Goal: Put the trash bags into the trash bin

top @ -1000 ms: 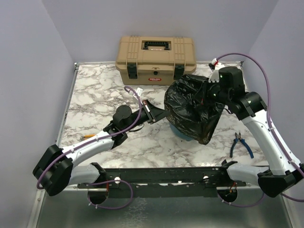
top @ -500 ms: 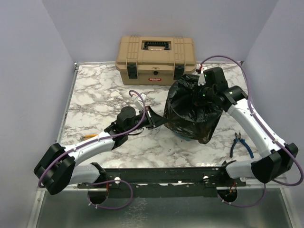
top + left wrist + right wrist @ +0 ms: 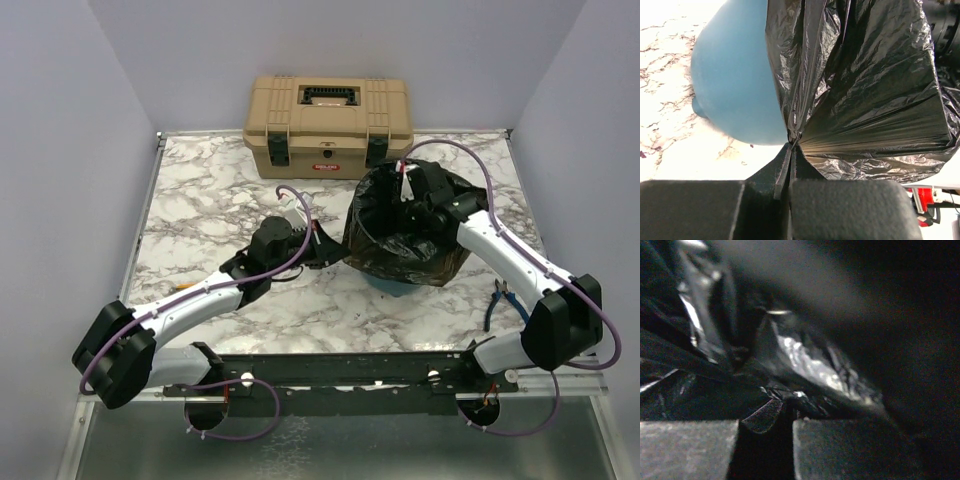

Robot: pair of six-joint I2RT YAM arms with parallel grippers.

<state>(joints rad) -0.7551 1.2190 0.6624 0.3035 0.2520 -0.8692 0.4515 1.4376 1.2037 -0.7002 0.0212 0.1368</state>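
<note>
The black trash bag (image 3: 400, 235) is draped over the teal trash bin, of which only a strip (image 3: 392, 287) shows at the bottom. My left gripper (image 3: 334, 248) is shut on a fold of the bag's left edge; in the left wrist view the fingertips (image 3: 791, 148) pinch the bag (image 3: 865, 90) beside the bin's teal wall (image 3: 735, 85). My right gripper (image 3: 407, 197) reaches down into the bag's top. Its view is dark, with crinkled bag film (image 3: 805, 365) bunched at the nearly closed gripper (image 3: 782, 412).
A tan toolbox (image 3: 328, 122) stands at the back, just behind the bin. Blue-handled pliers (image 3: 506, 304) lie on the marble table (image 3: 200, 200) at the front right. A small yellow item (image 3: 186, 286) lies by the left arm.
My right gripper has moved left and down into the top of the bag, and the bag has sunk lower over the bin. My left gripper has moved lower, still holding the bag's edge.
</note>
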